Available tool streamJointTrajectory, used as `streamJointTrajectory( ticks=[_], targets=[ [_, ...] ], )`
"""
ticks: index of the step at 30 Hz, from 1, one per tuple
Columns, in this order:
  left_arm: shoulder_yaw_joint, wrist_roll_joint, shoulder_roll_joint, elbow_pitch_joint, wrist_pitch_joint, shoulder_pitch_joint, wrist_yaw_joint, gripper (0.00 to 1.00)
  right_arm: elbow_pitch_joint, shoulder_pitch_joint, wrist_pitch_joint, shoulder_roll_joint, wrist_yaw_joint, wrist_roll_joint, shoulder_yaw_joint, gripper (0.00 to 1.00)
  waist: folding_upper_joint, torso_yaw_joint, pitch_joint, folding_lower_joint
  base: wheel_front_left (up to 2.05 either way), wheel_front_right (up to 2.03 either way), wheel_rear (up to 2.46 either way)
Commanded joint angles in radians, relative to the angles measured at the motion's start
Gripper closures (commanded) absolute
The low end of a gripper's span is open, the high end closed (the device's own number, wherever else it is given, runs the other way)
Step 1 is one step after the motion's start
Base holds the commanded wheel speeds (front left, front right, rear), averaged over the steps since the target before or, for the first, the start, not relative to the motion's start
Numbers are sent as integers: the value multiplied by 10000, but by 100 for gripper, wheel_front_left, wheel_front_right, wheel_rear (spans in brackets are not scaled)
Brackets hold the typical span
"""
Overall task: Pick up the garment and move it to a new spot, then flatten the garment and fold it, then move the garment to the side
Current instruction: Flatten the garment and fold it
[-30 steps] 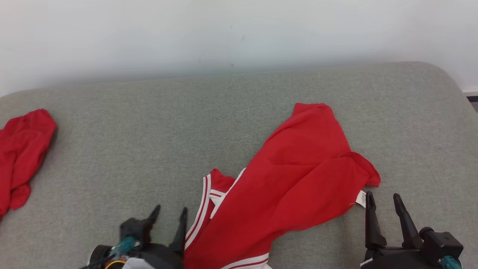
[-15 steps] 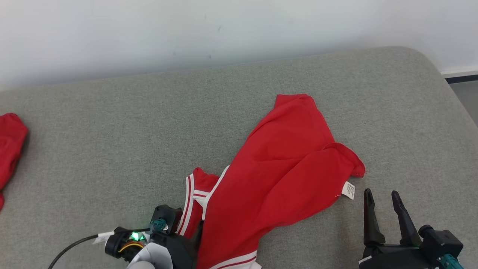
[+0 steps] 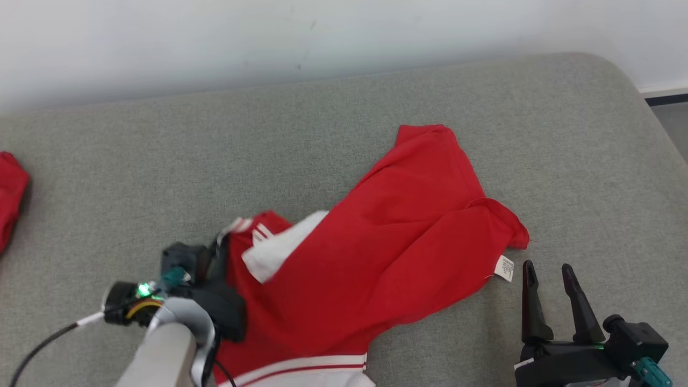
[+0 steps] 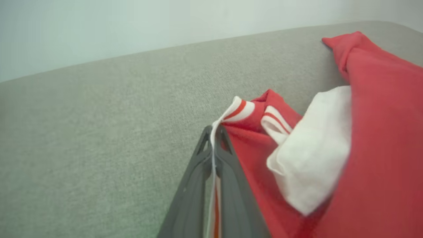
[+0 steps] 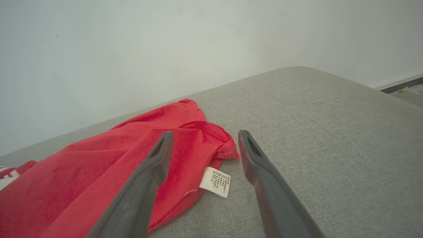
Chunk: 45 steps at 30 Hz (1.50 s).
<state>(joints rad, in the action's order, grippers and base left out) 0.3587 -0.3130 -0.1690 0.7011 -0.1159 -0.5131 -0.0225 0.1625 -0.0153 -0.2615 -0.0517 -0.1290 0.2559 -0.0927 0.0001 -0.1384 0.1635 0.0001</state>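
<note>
The garment [image 3: 387, 252] is red with white-and-red striped trim, spread crumpled across the middle of the grey cushioned surface [image 3: 161, 161]. My left gripper [image 3: 219, 248] is shut on its striped edge at the garment's left side; in the left wrist view the fingers [image 4: 214, 138] pinch the white trim, with a white inner flap [image 4: 314, 148] turned up beside them. My right gripper [image 3: 545, 271] stands open at the lower right, just short of the garment's white care label [image 3: 504, 267]. In the right wrist view the label [image 5: 215, 181] lies between the spread fingers.
A second red cloth [image 3: 8, 199] lies at the far left edge of the surface. A pale wall [image 3: 322, 37] runs behind. The surface's rounded right corner [image 3: 618, 70] drops to dark floor [image 3: 672, 123]. A cable [image 3: 37, 344] trails from my left wrist.
My left gripper closed on the striped edge, and a white flap turned over. The head camera shifted right. The right gripper stayed open in place.
</note>
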Motion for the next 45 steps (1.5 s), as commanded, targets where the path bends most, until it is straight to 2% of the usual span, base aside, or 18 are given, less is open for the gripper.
streamJointTrajectory(
  ticks=[1, 6, 15, 21, 22, 23, 24, 29, 33, 39, 43, 45],
  targets=[
    [-167, -69, -124, 34, -358, -359, 184, 100, -55, -129, -45, 26, -36, 95, 18, 0, -1, 41, 156, -1, 0, 0, 0],
    [-445, 53, -483, 274, -814, -1261, 460, 100, -133, -324, -48, 26, -36, 190, 121, 0, -1, 30, 518, -1, 0, 0, 0],
    [-738, 275, -1351, 958, -955, -2667, 765, 100, -257, -612, -48, 28, -36, 208, 274, 0, -1, -255, 1192, -1, 0, 0, 0],
    [-859, 361, -1673, 1411, -1009, -3343, 1101, 100, -338, -779, -48, 30, -36, 247, 448, 0, -1, -517, 1606, -1, 0, 0, 0],
    [-844, 326, -1653, 1507, -984, -3400, 1076, 97, -349, -812, -48, 28, -36, 256, 448, 0, -1, -535, 1650, -1, 0, 0, 0],
    [-804, 347, -1650, 1600, -952, -3461, 1050, 45, -350, -834, -48, 28, -36, 266, 445, 0, -1, -542, 1682, -1, 0, 0, 0],
    [-784, 359, -1648, 1662, -983, -3519, 1048, 0, -346, -840, -48, 28, -36, 269, 432, 0, -1, -537, 1693, -1, 0, 0, 0],
    [-783, 333, -1519, 1881, -1246, -3245, 1250, 0, -253, -787, -49, 27, -36, 142, 211, 0, -1, -251, 1445, -1, 0, 0, 0],
    [-956, 133, -1332, 1457, -1455, -2658, 1332, 0, -215, -741, -47, 28, -36, 160, 29, 0, -1, 124, 1106, -1, 0, 0, 0],
    [-1446, -264, -1392, -319, -1490, -1292, 626, 0, -2, -642, -34, 22, -36, 83, -6, 0, -1, 631, 552, -1, 0, 0, 0],
    [-2003, -466, -1424, -1789, -1494, -31, 416, 0, 245, -460, -31, 27, -36, 181, 11, 0, -1, 820, 142, -1, 0, 0, 0],
    [-2142, -416, -1288, -2510, -1496, 743, 467, 0, 422, -346, -22, 25, -36, 200, 13, 0, -1, 892, -48, -1, 0, 0, 0]
  ],
)
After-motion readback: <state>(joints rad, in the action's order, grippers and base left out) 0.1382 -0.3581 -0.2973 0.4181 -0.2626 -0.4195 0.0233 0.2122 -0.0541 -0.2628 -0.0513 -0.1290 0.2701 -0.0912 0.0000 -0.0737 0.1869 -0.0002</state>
